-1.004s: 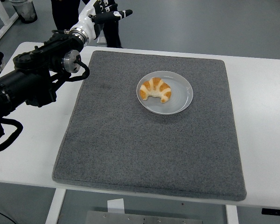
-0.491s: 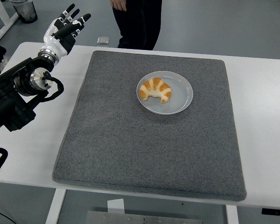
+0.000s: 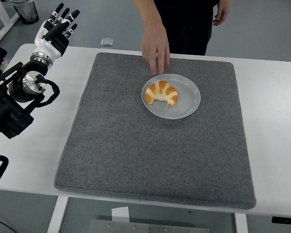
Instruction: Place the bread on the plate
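Bread point(image 3: 161, 93): golden crescent, pale stripes, on plate point(image 3: 190, 99).

The white counter point(image 3: 274, 121) carries a large grey mat point(image 3: 136, 155) that covers most of its top, leaving bare white strips at the left, right and far edges. On the mat, toward its far middle, rests a pale round plate point(image 3: 188, 101) holding a croissant-shaped bread point(image 3: 161, 93).
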Controlling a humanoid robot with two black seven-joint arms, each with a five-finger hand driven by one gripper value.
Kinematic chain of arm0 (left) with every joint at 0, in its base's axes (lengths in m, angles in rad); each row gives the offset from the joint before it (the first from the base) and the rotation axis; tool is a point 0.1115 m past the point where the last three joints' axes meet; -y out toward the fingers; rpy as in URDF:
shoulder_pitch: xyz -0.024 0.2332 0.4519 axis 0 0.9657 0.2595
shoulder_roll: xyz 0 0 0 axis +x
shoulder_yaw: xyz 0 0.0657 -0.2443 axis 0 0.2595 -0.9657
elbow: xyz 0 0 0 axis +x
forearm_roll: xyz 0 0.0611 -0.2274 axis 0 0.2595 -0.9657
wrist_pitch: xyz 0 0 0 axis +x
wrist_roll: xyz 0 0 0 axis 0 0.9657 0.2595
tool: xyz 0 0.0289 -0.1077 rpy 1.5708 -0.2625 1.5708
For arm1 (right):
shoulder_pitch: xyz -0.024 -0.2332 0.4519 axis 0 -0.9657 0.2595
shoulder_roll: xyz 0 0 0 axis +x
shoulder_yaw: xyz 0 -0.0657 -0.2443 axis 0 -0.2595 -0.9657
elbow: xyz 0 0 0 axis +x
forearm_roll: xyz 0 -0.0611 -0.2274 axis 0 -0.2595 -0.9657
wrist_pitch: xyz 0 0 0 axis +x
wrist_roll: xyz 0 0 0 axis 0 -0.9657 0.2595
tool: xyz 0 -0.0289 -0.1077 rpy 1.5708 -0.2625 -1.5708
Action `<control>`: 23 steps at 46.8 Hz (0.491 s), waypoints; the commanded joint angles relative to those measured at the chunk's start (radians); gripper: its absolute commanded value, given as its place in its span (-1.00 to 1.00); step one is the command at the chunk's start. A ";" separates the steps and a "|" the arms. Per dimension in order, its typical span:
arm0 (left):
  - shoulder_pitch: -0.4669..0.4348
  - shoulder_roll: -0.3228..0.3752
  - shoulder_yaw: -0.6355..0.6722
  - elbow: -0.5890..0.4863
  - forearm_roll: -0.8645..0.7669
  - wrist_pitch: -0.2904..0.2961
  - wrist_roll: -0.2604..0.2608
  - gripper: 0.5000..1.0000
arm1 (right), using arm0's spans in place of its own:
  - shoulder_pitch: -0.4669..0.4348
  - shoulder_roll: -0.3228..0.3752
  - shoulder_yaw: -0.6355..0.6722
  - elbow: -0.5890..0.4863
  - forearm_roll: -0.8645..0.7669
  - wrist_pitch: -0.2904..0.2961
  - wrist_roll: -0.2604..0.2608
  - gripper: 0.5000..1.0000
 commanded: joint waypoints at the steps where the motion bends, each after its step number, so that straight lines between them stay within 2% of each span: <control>1: 0.004 -0.004 0.000 -0.002 -0.006 0.000 0.000 0.99 | 0.000 0.000 -0.003 0.001 0.001 0.000 0.001 0.81; 23: 0.000 -0.009 -0.001 -0.002 -0.012 0.001 -0.005 0.99 | -0.018 0.000 -0.003 0.001 0.001 0.000 -0.001 0.81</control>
